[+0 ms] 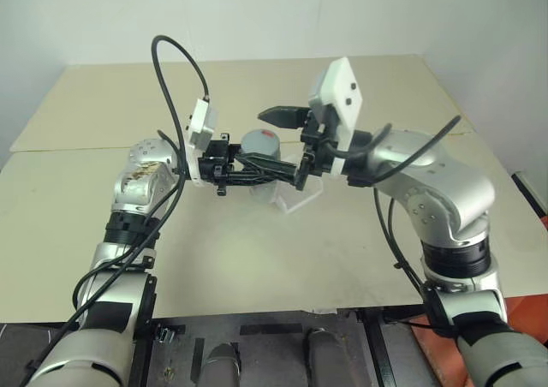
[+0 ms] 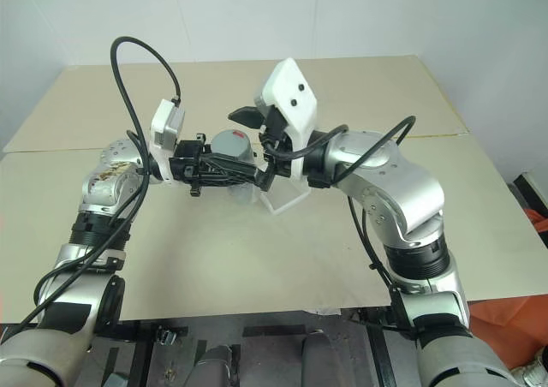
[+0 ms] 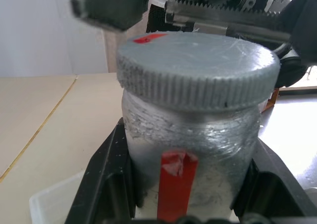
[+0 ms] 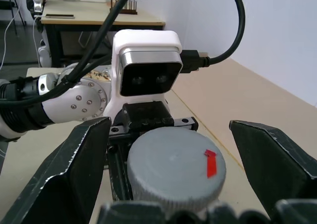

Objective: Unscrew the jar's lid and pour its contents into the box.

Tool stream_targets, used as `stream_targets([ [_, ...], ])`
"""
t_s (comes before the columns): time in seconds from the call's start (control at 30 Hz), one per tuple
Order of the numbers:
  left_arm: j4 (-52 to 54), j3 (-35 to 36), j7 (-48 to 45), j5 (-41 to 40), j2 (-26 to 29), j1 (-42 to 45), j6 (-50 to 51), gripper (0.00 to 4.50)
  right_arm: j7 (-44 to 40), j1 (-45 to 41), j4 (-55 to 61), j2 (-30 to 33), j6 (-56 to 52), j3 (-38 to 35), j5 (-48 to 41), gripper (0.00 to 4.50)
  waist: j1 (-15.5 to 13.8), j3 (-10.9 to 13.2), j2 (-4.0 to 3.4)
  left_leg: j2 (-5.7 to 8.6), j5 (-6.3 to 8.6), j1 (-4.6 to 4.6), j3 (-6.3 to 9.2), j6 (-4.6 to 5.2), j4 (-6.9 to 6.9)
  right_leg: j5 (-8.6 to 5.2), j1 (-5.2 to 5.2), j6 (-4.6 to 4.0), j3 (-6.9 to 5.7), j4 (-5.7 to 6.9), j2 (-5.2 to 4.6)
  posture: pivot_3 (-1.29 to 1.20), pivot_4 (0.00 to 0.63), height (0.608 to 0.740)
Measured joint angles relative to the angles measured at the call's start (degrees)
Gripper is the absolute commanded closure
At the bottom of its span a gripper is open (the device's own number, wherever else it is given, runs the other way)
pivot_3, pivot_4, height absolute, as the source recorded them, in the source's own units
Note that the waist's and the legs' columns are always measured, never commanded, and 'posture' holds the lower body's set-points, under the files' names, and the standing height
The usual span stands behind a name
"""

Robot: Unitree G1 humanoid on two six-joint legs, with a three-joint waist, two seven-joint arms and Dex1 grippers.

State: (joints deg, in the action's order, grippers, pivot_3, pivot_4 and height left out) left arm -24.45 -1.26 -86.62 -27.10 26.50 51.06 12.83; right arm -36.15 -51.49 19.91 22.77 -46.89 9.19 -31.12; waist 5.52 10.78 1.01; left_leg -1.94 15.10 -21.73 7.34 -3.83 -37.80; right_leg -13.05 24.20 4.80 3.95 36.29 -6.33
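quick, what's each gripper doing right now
Left gripper: shut on the jar, lid on.
Right gripper: open, fingers on either side of the lid, not touching it.

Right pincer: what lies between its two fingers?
The lid, still on the jar, sits between the right pincer's spread fingers, untouched, seen in the right wrist view.

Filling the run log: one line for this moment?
left hand: shut on jar | right hand: open around lid | lid: on | box: below jar
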Motion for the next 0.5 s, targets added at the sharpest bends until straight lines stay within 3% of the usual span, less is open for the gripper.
stream_targets([
  [0.5, 1.25, 0.16, 0.83, -0.03, 0.89, -0.86, 0.68, 2.55, -1.46, -0.50, -3.08, 0.76, 0.13, 0.77, 2.67, 0.04, 0.06, 0.00, 0.00, 0.00, 0.00, 0.02, 0.00, 0.00, 0.00, 0.00, 0.00, 0.00, 0.00, 0.01, 0.00, 0.00, 0.150, 0.740],
])
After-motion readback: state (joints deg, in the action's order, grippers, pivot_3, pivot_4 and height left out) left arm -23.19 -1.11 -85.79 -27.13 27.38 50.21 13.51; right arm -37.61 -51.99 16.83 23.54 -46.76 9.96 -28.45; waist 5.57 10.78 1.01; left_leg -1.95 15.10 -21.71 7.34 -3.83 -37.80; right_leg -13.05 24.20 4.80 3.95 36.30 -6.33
